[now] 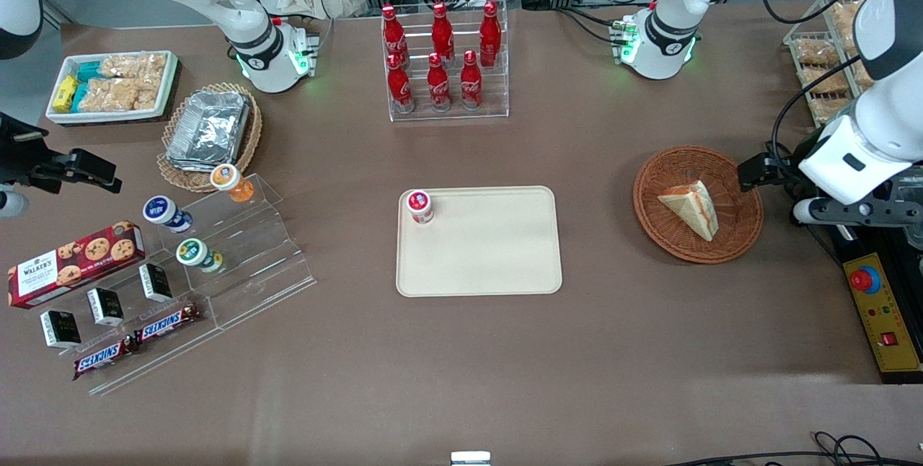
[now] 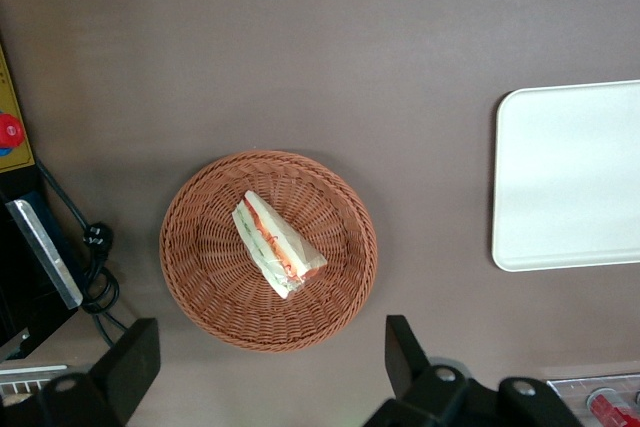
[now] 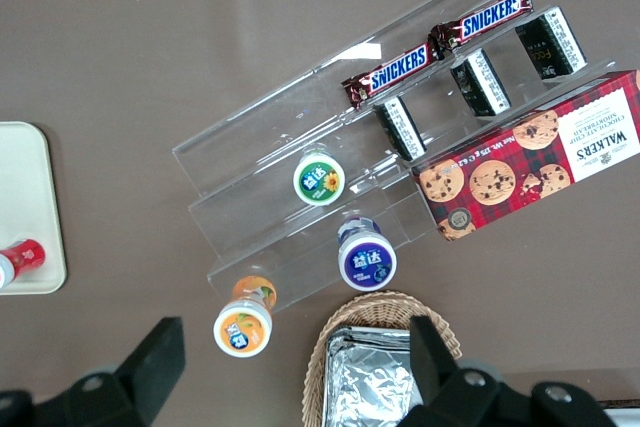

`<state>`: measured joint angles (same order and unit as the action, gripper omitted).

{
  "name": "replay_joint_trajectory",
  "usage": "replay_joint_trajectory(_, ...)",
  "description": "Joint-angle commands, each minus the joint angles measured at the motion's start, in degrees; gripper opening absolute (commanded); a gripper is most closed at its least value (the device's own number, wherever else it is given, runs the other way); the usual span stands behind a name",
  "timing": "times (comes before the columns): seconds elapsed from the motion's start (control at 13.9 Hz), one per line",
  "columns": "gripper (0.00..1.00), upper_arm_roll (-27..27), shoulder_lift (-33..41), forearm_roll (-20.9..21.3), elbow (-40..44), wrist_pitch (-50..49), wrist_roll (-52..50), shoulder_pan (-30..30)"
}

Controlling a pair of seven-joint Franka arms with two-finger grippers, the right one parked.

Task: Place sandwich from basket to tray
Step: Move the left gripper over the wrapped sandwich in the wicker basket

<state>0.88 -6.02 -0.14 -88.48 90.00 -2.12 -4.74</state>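
The sandwich [image 1: 691, 208], a white wedge with red and green filling, lies in the reddish-brown wicker basket [image 1: 663, 235] toward the working arm's end of the table. The left wrist view shows the sandwich [image 2: 275, 244] lying in the middle of the basket [image 2: 200, 277]. My left gripper [image 1: 753, 174] hangs high above the table beside the basket's rim, open and empty [image 2: 265, 362]. Its fingers [image 2: 400, 347] are spread wide. The cream tray [image 1: 490, 257] lies mid-table, and part of it shows in the left wrist view [image 2: 570, 177]. A small red-lidded cup [image 1: 420, 205] stands at one corner of the tray.
A rack of red cola bottles [image 1: 441, 62] stands farther from the camera than the tray. A yellow control box [image 1: 876, 307] and cables lie at the working arm's end, near a wire rack of snacks [image 1: 822, 55]. An acrylic stand [image 1: 238, 235], a foil-container basket [image 1: 209, 130] and a white bin [image 1: 112, 84] sit toward the parked arm's end.
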Motion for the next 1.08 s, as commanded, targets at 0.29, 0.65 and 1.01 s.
replay_joint_trajectory(0.29, 1.00, 0.2, 11.8, 0.4, -17.1, 8.9, -8.2, -0.4)
replay_joint_trajectory(0.65, 1.00, 0.3, 18.1, 0.5, -32.6, 19.5, -19.3, -0.6)
replay_joint_trajectory(1.01, 1.00, 0.7, 18.9, 0.7, -41.6, 27.5, -32.8, -0.6)
